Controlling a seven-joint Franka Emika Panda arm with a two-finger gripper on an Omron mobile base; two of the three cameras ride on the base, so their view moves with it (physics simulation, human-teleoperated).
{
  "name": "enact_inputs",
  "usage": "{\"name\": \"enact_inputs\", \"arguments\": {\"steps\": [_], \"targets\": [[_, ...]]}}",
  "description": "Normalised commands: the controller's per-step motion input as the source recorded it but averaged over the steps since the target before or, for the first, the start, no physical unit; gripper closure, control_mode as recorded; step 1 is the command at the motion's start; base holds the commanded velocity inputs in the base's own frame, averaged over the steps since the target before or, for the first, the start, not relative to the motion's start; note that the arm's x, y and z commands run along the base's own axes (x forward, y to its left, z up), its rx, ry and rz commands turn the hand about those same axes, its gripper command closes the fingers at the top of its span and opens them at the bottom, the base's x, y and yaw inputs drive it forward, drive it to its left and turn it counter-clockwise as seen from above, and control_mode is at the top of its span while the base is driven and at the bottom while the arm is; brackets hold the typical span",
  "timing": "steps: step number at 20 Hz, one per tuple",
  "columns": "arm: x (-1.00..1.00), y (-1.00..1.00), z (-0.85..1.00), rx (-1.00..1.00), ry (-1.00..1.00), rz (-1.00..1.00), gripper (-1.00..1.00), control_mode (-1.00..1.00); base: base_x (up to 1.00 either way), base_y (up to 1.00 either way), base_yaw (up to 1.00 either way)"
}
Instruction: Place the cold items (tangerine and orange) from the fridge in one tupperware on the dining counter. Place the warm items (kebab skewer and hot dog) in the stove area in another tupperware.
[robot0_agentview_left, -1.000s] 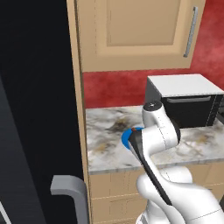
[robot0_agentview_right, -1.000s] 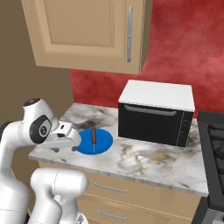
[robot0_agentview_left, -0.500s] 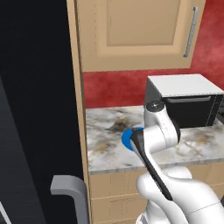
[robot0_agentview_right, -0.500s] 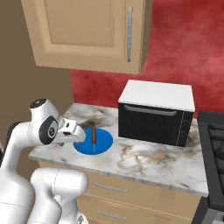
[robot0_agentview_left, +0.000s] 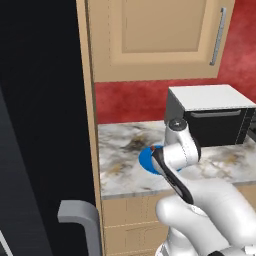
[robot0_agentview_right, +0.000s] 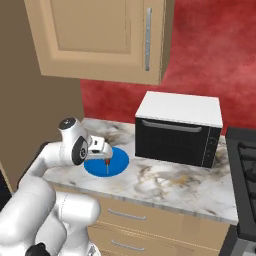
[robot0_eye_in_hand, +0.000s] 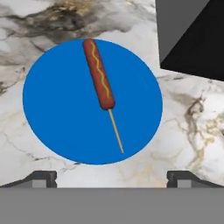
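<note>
Hand view, centre: hot dog (robot0_eye_in_hand: 98, 73) on a stick, lying on a round blue plate (robot0_eye_in_hand: 52, 118). Sausage end points to upper left of frame, thin stick end to lower right; a yellow mustard squiggle runs along the sausage. Plate rests on the marbled counter (robot0_eye_in_hand: 183, 131). Upper right of frame: corner of the black toaster oven, just beside plate edge, not touching it.

Gripper (robot0_eye_in_hand: 111, 178): jaws spread wide, nothing between them. Fingertips (robot0_eye_in_hand: 41, 178) show at lower left and lower right of frame, at the near edge of the plate. Hot dog sits above and between them in frame, well clear of both tips; stick end is the closest part.

Right base view, centre left: gripper (robot0_agentview_right: 102, 155) hangs over the blue plate (robot0_agentview_right: 117, 162), hot dog (robot0_agentview_right: 107, 165) seen as a thin dark-red streak just below it. Toaster oven stands to the right of plate; wooden wall cabinet (robot0_agentview_right: 100, 40) at top.

Left base view, centre: arm covers most of the plate (robot0_agentview_left: 146, 159); a blue sliver shows at arm's left. Toaster oven at right, cabinet (robot0_agentview_left: 155, 37) at top.
</note>
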Motion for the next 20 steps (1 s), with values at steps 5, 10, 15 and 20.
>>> {"name": "enact_inputs", "arguments": {"steps": [5,10,15,20], "targets": [[0.9,0.0,-0.44,0.0,0.18,0.21,-1.0,-1.0,0.0,0.0,0.0],[0.73,0.0,-0.18,0.0,0.16,0.22,-1.0,-1.0,0.0,0.0,0.0],[0.5,0.06,-0.04,0.0,0.08,0.13,-1.0,-1.0,0.0,0.0,0.0],[0.24,0.08,-0.51,0.0,0.06,0.01,-1.0,-1.0,0.0,0.0,0.0]]}}
